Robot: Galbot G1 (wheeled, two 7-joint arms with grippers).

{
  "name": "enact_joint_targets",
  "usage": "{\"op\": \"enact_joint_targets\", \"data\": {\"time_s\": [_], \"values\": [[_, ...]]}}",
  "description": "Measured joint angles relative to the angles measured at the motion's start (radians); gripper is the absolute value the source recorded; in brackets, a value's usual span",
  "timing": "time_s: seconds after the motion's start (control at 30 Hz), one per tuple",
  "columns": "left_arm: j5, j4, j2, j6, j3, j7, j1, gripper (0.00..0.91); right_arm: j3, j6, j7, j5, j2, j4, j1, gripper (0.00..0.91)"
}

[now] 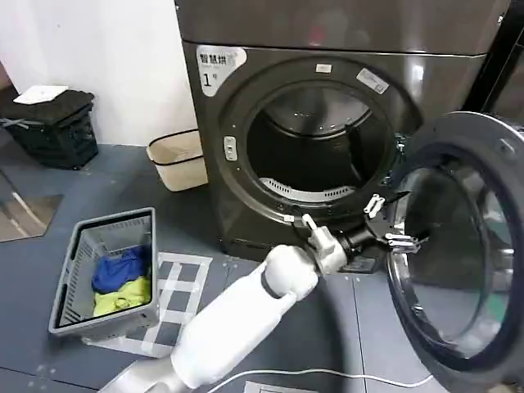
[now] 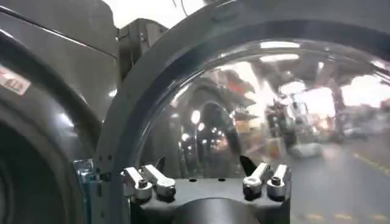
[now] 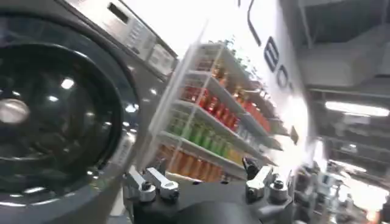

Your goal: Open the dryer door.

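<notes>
A dark grey floor (image 1: 49, 270) runs up to a white wall, with a grey laundry basket (image 1: 106, 274) of blue and yellow clothes lying on it to the left of the dark dryer (image 1: 327, 123) (the one with the "1" sticker (image 1: 214, 70) at its upper left). The dryer door (image 1: 467, 246) stands swung wide open to the right of the empty drum opening, its dark back facing the machine. The left gripper (image 1: 391, 221) sits at the door's inner edge, fingers spread apart with nothing held. The right gripper (image 3: 204, 182) also has its fingers apart, near another machine and shelves of bottles (image 3: 213, 122).
</notes>
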Motion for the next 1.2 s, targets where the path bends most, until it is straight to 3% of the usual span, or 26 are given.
{"op": "enact_joint_targets", "data": {"time_s": [0.53, 1.2], "values": [[0.041, 0.154, -0.111, 0.013, 0.017, -0.107, -0.063, 0.907, 0.104, -0.032, 0.254, -0.178, 0.125, -0.040, 0.025, 0.907], [0.069, 0.281, -0.111, 0.033, -0.014, -0.145, -0.091, 0.907, 0.234, -0.019, 0.387, -0.213, 0.206, -0.051, 0.017, 0.907]]}}
